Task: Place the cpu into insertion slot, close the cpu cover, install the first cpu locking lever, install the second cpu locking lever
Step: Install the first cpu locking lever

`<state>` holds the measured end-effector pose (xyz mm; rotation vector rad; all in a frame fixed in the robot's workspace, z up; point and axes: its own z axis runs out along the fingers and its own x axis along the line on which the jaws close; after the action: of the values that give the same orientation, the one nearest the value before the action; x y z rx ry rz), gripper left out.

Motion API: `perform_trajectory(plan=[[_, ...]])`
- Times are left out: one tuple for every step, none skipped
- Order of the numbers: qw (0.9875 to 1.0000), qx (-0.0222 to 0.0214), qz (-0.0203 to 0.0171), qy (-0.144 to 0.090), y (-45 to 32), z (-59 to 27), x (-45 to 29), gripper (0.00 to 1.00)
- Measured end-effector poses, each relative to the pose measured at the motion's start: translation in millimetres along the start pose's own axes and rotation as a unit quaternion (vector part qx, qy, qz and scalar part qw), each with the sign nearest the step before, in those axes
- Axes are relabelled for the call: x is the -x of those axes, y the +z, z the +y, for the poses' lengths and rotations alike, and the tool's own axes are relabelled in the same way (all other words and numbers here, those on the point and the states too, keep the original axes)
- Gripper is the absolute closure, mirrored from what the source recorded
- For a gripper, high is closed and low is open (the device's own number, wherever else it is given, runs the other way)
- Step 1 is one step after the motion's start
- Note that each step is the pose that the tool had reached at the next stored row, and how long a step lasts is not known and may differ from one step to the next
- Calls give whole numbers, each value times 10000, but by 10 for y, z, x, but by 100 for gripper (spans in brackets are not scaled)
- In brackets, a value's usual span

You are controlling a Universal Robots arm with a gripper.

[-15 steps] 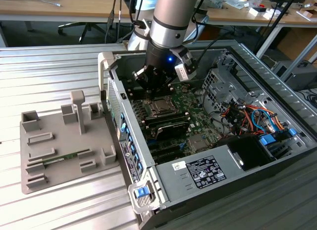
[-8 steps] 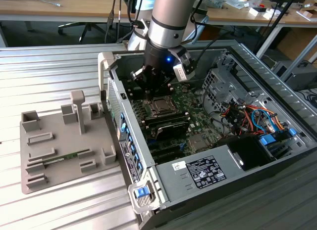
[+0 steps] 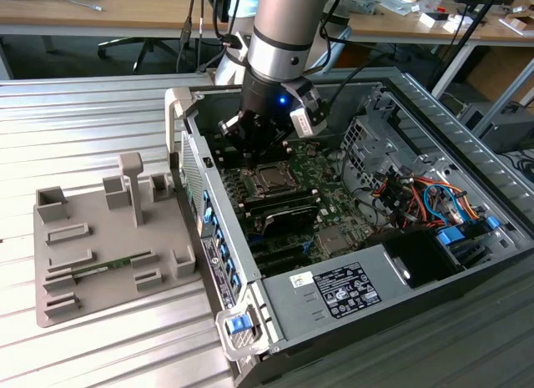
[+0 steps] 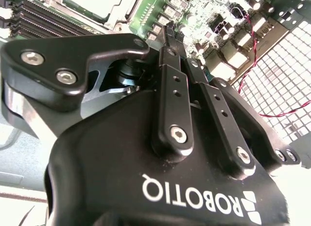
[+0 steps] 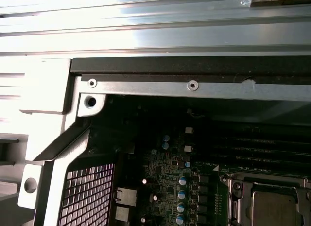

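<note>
CPU (image 3: 272,178), a small square chip with a silvery-grey top, sits in the insertion slot (image 3: 272,190) on the green motherboard (image 3: 321,206), inside the open computer case (image 3: 467,158). The thin metal cpu cover (image 3: 257,172) frames it, lying flat around the chip as far as I can tell.

Nearest to me in the exterior view stands one grey fixture tray (image 3: 58,275) on the ribbed metal table (image 3: 92,125), just beside the case on the exterior view's left. Past it, the single gripper (image 3: 250,139) hangs inside the case just above the board, near the socket's far edge; I count one arm (image 3: 288,29) above it.

The second wrist view shows what the exterior view cannot: the black fingers (image 4: 171,90) pressed together, nothing between them, their tips over the board near the chip (image 4: 92,0). The first wrist view adds the socket's corner with the chip (image 5: 274,209) in it, a mesh vent panel (image 5: 87,197), and two screws along the case rail (image 5: 146,87).
</note>
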<state>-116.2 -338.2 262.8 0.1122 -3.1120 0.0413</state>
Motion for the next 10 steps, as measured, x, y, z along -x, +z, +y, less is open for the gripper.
perform_trajectory(plan=[[10000,0,0,0,0,0,-1,90],[10000,0,0,0,0,0,-2,90],[10000,0,0,1,0,1,-7,90],[10000,0,0,0,0,1,-10,90],[10000,0,0,0,0,1,-18,90],[10000,-1,1,0,-2,1,-21,90],[10000,-1,0,-1,-10,1,-23,90],[10000,0,-1,0,-20,1,-26,90],[10000,-1,-3,0,-44,1,-29,90],[10000,-1,-5,-1,-67,0,-31,90]])
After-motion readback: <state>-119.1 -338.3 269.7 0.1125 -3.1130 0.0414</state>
